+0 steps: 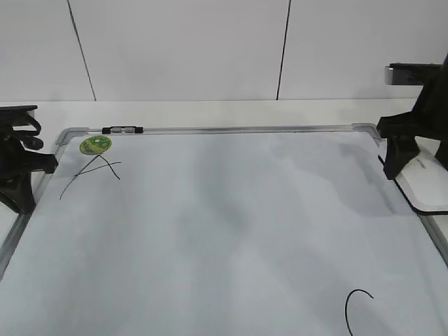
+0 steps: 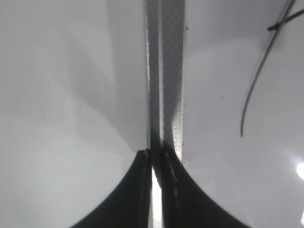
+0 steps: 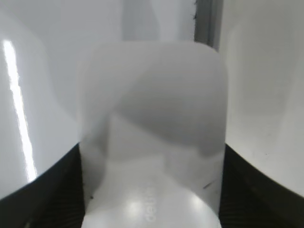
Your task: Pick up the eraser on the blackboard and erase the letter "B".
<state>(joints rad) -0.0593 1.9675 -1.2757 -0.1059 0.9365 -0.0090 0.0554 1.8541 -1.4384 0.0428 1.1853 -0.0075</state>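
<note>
The eraser [image 3: 152, 137] is straddled by the right gripper [image 3: 152, 190] at the blackboard's [image 1: 224, 231] right edge.
Its open fingers flank the eraser; actual grip cannot be told. The left gripper [image 2: 156, 164] is seen closed, empty, over the left frame.
</note>
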